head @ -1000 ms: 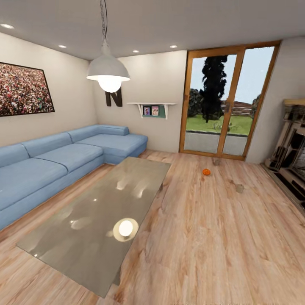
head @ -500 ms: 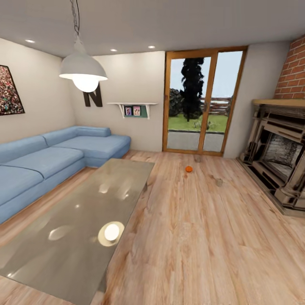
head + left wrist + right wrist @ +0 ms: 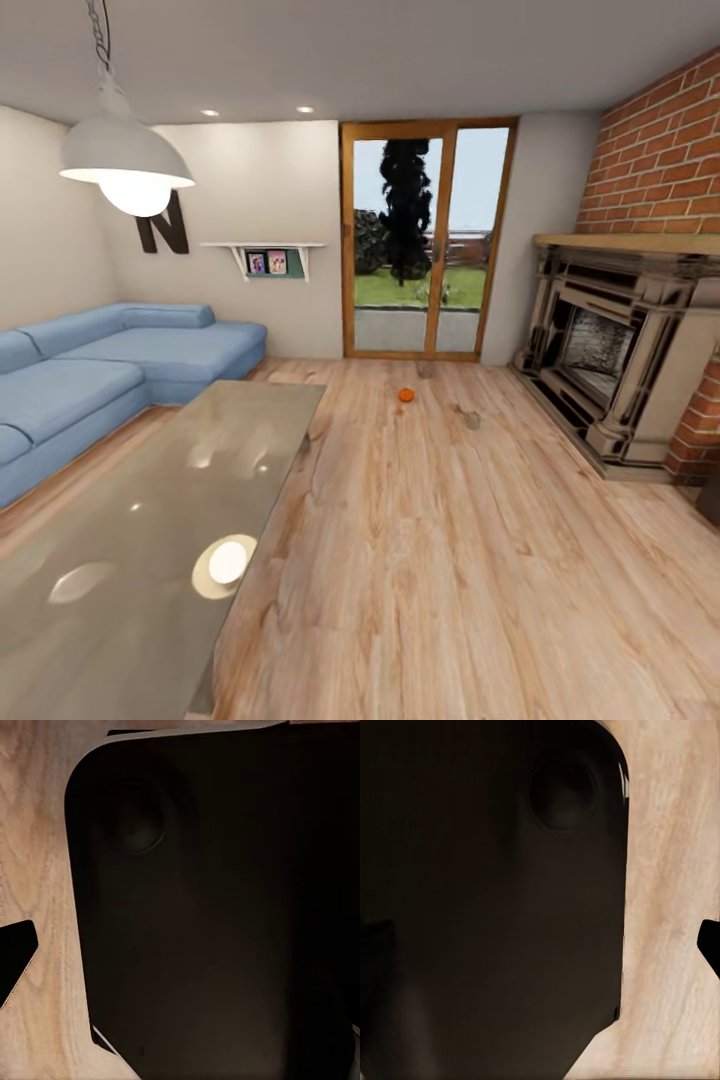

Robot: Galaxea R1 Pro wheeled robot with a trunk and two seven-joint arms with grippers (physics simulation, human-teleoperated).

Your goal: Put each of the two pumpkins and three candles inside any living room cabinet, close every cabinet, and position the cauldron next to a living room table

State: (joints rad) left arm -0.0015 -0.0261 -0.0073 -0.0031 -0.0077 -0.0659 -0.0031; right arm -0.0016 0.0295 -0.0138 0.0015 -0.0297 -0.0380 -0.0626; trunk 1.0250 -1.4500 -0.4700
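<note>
Fingers of either arm cannot be made out clearly: both wrist views look onto a large dark rounded robot body panel (image 3: 210, 907) over the wooden floor (image 3: 34, 832), with only a small black tip at the edge of each picture, so whether they are spread or pressed together cannot be told. From the head view, 1 small orange pumpkin (image 3: 406, 395) sits on the plank floor well out in the room, in front of the glass patio door (image 3: 428, 240). Near it, 2 dull tan-grey candles show on the floor: 1 (image 3: 472, 421) closer to the fireplace (image 3: 610, 350) side of the pumpkin, and 1 (image 3: 426, 371) farther back, close to the door. All 3 stand apart from each other. The worktop (image 3: 150, 530), a low glossy glass coffee table, stretches along the left foreground and mirrors the white pendant lamp (image 3: 125, 160) that hangs above it. Behind the worktop runs a blue corner sofa (image 3: 120, 365) against the left and far walls. On the far wall hang a dark letter N (image 3: 163, 224) and a small white shelf (image 3: 265, 252) holding 2 framed pictures. A red brick wall (image 3: 665, 160) rises above the fireplace mantel on the right.
</note>
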